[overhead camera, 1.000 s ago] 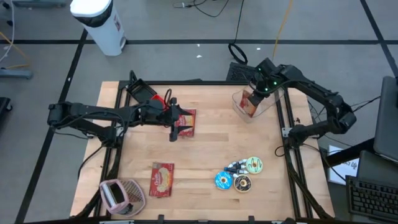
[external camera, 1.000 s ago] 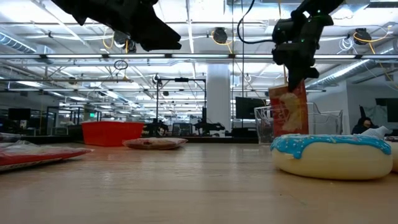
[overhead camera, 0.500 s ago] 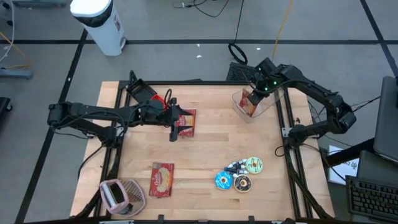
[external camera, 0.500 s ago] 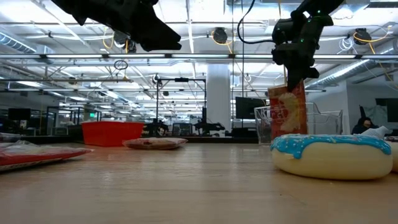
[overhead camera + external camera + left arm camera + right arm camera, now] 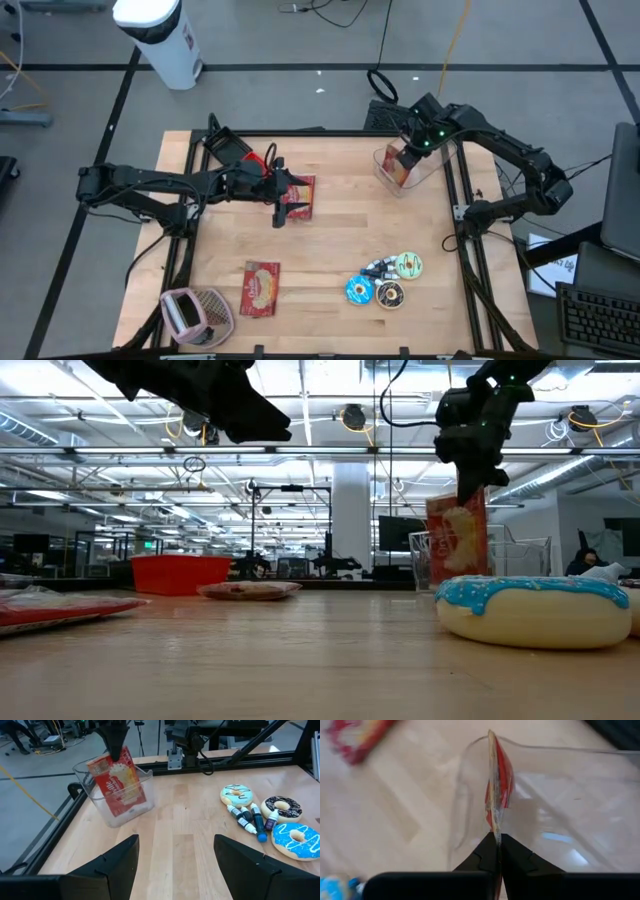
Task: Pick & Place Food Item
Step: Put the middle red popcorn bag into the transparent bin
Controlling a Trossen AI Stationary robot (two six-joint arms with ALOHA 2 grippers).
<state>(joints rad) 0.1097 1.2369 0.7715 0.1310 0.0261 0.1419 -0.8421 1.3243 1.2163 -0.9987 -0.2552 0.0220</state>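
Observation:
A red snack packet point(image 5: 117, 782) stands upright inside a clear plastic bin point(image 5: 142, 807) at the table's far right; my right gripper point(image 5: 414, 147) is shut on its top. The packet's lower end point(image 5: 125, 809) is down inside the bin; whether it touches the floor there I cannot tell. The low view shows the same packet point(image 5: 456, 540) under that gripper point(image 5: 470, 478). My left gripper point(image 5: 284, 203) hovers open at the table's middle left, over another red packet point(image 5: 300, 194) lying flat on the wood. In the left wrist view it point(image 5: 175, 845) has nothing between its fingers. My right gripper pinches the packet's top edge point(image 5: 493, 831) between its two fingers, which slant steeply down from above. The thin packet runs edge-on straight out from the fingertips. It hangs upright below them, inside the bin's walls.
Three donuts point(image 5: 386, 283) and icing pens point(image 5: 247, 817) lie at the near right. A third red packet point(image 5: 262, 288) and a pink basket point(image 5: 195, 312) sit at the near left. A dark tray with red items point(image 5: 236, 150) is at the far left.
The packet in my right gripper has shifted a little sideways within the bin, staying upright. The gripper stays shut on its top.

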